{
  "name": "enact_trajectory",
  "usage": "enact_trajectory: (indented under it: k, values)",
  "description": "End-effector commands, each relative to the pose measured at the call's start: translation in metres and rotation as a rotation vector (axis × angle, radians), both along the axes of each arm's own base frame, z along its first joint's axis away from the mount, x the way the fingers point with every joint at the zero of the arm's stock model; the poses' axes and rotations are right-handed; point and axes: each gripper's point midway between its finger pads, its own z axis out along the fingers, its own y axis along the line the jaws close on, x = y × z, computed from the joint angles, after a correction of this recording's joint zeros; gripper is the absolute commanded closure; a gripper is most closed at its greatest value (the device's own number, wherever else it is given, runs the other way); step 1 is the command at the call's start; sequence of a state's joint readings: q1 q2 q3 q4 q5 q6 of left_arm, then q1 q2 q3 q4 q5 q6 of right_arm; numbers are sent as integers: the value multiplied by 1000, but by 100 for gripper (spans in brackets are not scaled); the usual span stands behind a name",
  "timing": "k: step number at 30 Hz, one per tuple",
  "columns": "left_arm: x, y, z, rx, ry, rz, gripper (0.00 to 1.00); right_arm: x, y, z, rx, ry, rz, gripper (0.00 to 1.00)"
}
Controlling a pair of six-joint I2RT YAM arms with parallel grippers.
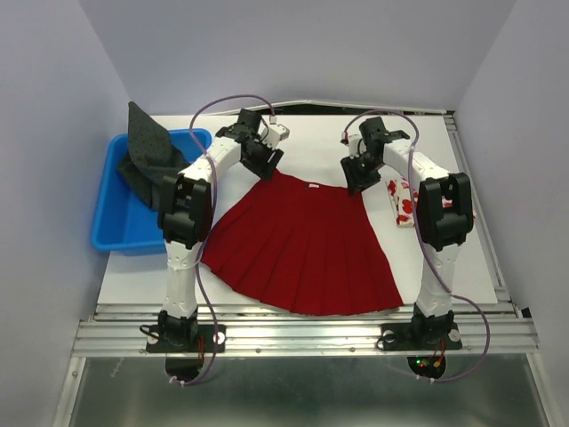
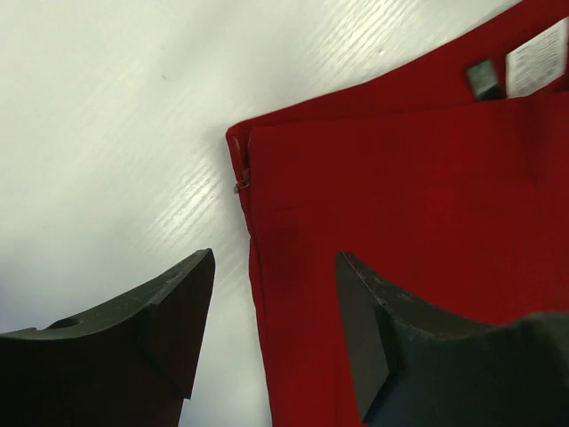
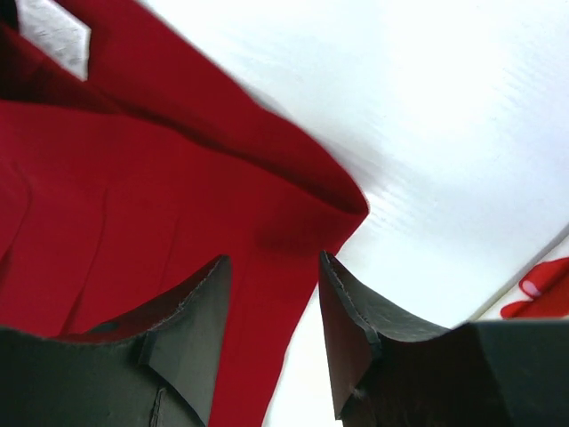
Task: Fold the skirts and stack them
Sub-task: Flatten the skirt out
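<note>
The white table [image 1: 133, 276] carried the red skirt [image 1: 302, 249], spread flat in a fan at its middle, waistband at the far side and hem toward the arm bases. A blue bin [image 1: 120, 222] sat at the table's left edge, and the grey skirt [image 1: 147, 147] was draped over its far rim. The flowered skirt [image 1: 402, 200] lay folded small just right of the red one, beside the right arm.

The left gripper [image 1: 267, 165] hung over the waistband's left corner with its fingers spread apart and nothing between them. The right gripper [image 1: 358, 178] was likewise parted and empty over the right corner. A white label [image 2: 538, 58] showed inside the waistband.
</note>
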State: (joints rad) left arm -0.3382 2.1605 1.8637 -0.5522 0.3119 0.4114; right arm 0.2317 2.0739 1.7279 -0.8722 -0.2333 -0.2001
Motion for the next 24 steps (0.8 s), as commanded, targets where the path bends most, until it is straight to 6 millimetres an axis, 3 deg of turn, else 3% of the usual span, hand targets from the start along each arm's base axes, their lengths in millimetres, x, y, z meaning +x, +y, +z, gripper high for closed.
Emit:
enact_trajectory:
  k: [1, 8, 14, 17, 24]
  values:
    - [14, 2, 18, 10, -56, -2, 32, 25, -10, 3, -3, -82, -44, 51]
    - [24, 2, -8, 33, -49, 3, 36, 22, -11, -17, -8, -90, -16, 51]
    - [33, -7, -5, -7, -66, -9, 40, 16, -6, -24, 21, -80, 27, 51]
    - [34, -10, -13, -12, -50, -18, 46, 15, -3, -27, 37, -76, 45, 53]
    - [38, -16, -19, -30, -34, -27, 49, 18, 1, -34, 50, -88, 80, 59]
